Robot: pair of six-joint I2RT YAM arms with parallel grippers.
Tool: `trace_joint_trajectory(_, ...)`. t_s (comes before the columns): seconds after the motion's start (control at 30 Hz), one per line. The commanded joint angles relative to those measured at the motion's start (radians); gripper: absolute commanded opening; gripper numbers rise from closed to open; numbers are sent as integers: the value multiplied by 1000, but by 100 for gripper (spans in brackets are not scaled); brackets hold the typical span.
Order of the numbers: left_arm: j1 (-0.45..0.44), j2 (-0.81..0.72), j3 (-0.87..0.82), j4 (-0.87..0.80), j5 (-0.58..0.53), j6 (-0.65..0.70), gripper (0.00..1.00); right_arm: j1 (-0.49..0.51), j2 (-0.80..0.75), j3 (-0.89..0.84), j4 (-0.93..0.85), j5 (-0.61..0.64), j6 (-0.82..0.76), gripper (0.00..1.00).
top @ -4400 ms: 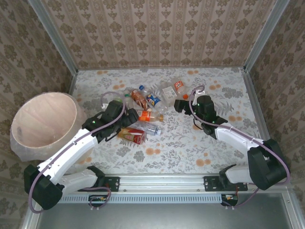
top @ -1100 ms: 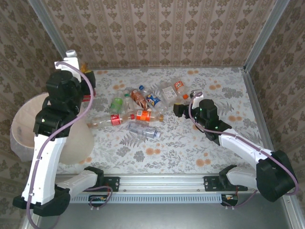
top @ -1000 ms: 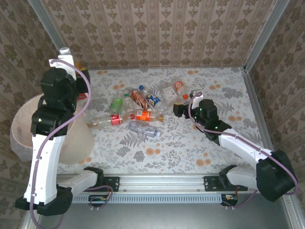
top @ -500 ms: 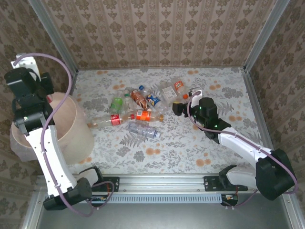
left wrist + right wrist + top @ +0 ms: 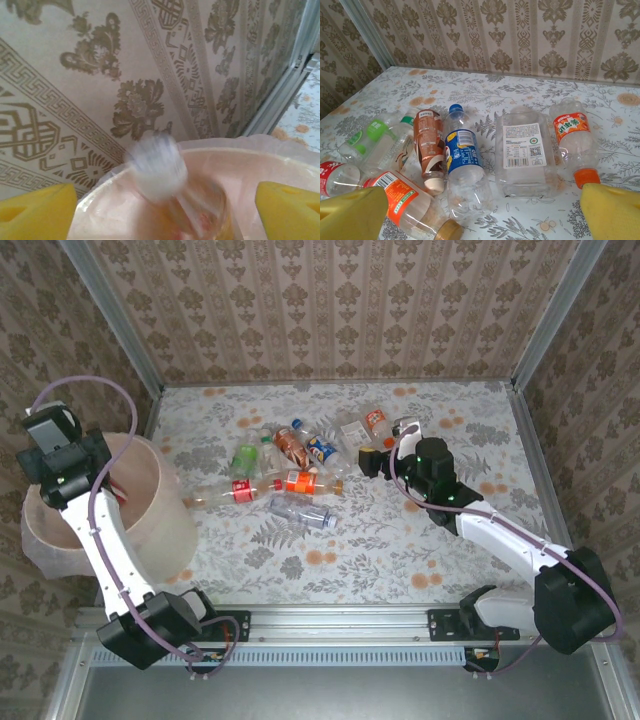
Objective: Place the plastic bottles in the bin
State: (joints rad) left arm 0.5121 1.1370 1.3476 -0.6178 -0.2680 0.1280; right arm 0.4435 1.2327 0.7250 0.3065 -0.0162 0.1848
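Left hand [image 5: 165, 205] spread wide above the bin rim [image 5: 272, 142], bottle [image 5: 162, 170] between.

Bright, even light; shadows are faint. Left wrist view: one plastic bottle [image 5: 165, 175] is smeared by motion blur. Right wrist view is sharp.

On the left, far and right sides stand beige wallpapered walls [image 5: 330, 310] with stripes and damask medallions. Silver metal corner posts [image 5: 108, 315] rise at the far left and far right. The table [image 5: 400, 550] has a pale cover printed with grey ferns and orange blossoms. A silver slotted metal rail [image 5: 340, 625] runs along its near edge. The light is soft and even.
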Motion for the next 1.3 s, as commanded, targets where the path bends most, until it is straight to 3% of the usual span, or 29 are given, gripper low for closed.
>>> trace_joint_trajectory(0.0, 8, -29, 28, 30, -56, -47, 97, 7, -22, 7, -6, -7, -9, 100)
trace_joint_trajectory(0.2, -6, -40, 71, -25, -24, -114, 100, 8, -17, 7, -4, -10, 2, 100)
trace_joint_trajectory(0.43, -88, -45, 108, -68, 53, -160, 100, 15, -3, 4, -28, -28, 9, 100)
trace_joint_trajectory(0.77, -149, -97, 96, -79, 291, -293, 100, 79, 66, 33, -106, -101, -58, 100)
trace_joint_trajectory(1.0, -173, -130, 41, -14, 612, -464, 100, 160, 129, 59, -169, -123, -95, 100)
trace_joint_trajectory(1.27, -369, -112, 35, 98, 710, -509, 100, 237, 226, 104, -223, -155, -140, 100)
